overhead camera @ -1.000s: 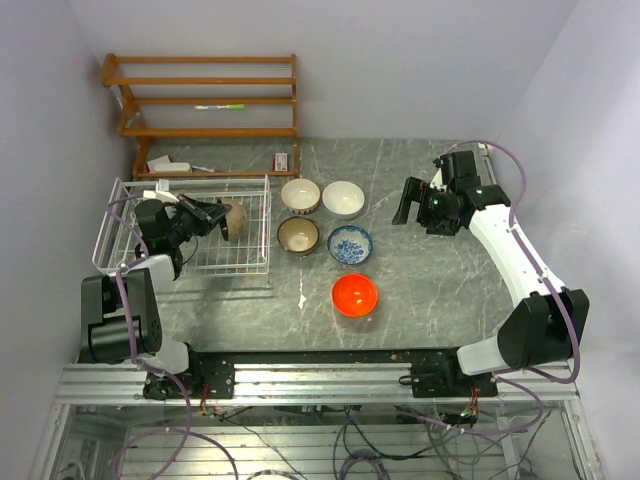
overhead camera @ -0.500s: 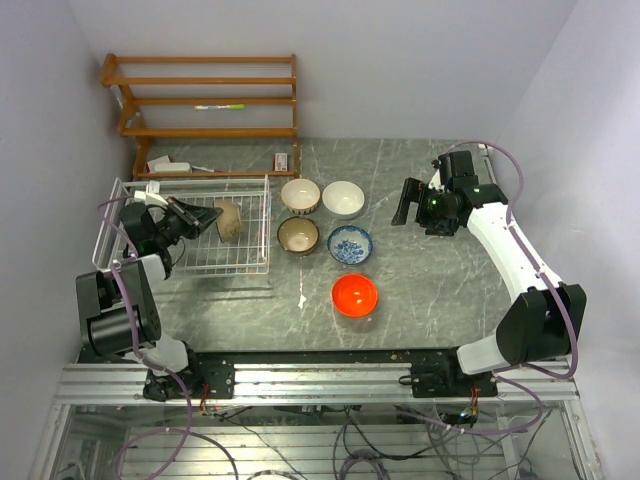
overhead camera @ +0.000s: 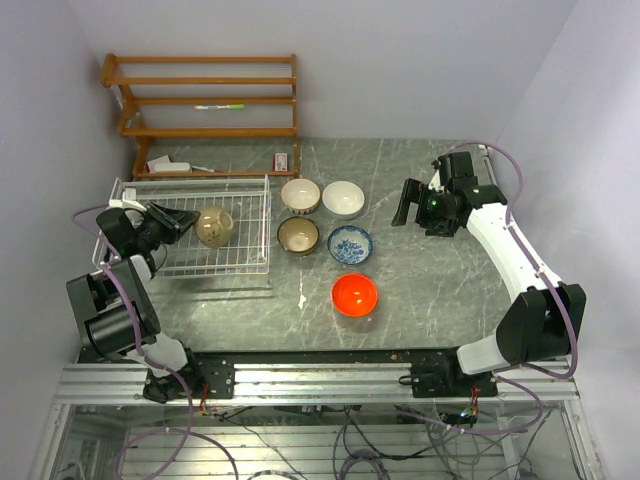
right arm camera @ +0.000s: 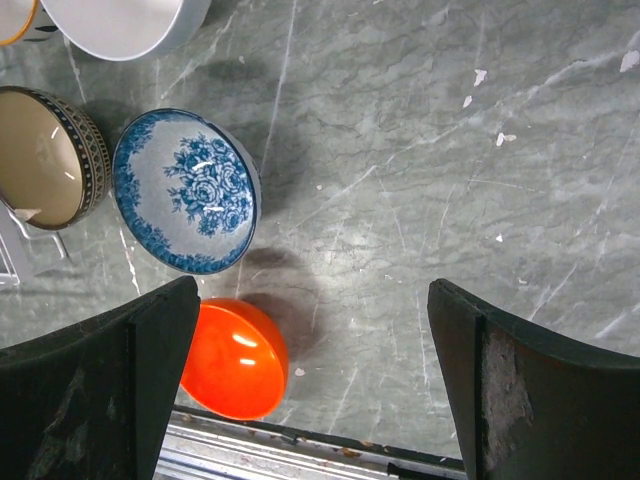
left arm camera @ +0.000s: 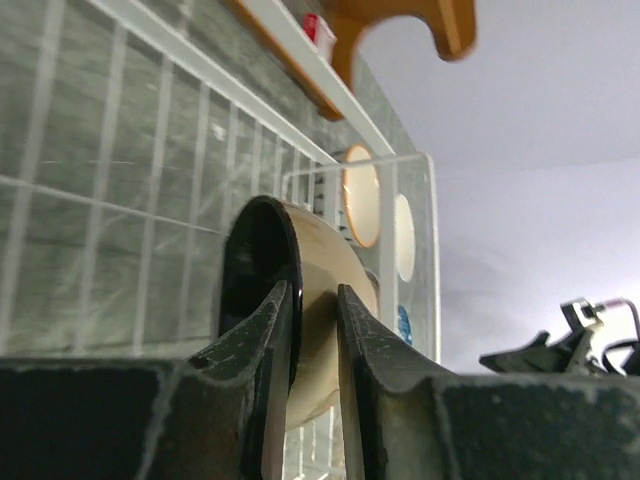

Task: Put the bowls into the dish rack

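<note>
In the rack (overhead camera: 245, 250), the tan bowl (overhead camera: 214, 226) lies tilted, left gripper (left arm camera: 316, 292) at its 9 o'clock, jaws narrowly parted; right gripper (right arm camera: 312, 300) gapes wide, empty.

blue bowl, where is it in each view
Top external: blue bowl near the picture's centre.
Left wrist: a small blue sliver right of centre, below the white bowl.
Right wrist: upper left.
Shared landmark: the white bowl.
</note>
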You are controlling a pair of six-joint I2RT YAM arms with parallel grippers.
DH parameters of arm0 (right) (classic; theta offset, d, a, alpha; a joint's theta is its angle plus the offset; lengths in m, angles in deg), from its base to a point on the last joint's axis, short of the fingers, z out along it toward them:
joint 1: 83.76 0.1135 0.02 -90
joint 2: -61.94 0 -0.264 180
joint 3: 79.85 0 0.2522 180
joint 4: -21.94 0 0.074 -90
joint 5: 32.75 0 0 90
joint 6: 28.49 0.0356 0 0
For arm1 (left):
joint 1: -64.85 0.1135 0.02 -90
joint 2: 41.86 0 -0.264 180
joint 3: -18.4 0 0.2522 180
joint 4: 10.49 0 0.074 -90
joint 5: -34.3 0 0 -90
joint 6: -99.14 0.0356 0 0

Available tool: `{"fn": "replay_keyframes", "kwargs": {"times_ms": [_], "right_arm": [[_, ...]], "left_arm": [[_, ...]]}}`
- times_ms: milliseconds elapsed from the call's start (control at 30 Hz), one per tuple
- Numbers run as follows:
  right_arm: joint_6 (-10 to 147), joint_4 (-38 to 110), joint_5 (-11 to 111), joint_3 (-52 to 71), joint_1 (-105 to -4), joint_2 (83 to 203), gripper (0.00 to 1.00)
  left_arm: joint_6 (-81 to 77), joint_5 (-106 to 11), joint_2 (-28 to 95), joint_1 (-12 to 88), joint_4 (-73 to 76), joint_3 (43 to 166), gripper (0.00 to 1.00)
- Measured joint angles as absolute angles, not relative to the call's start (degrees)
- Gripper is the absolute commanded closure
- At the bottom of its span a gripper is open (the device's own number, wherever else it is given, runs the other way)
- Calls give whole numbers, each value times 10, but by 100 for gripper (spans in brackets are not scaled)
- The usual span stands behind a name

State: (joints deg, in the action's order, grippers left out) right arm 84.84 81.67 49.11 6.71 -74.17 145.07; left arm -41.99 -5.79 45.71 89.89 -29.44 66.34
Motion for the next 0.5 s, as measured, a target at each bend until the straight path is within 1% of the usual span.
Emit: {"fn": "replay_keyframes", "kwargs": {"times_ms": [200,500], "right_arm": [[848,813,491,57,-742,1451,2],[848,812,491,55,-742,1450,2]], "left_arm": [[-391,-100,461,927,-250,664,67],[-352,-141,475,943,-188,673,61]]}}
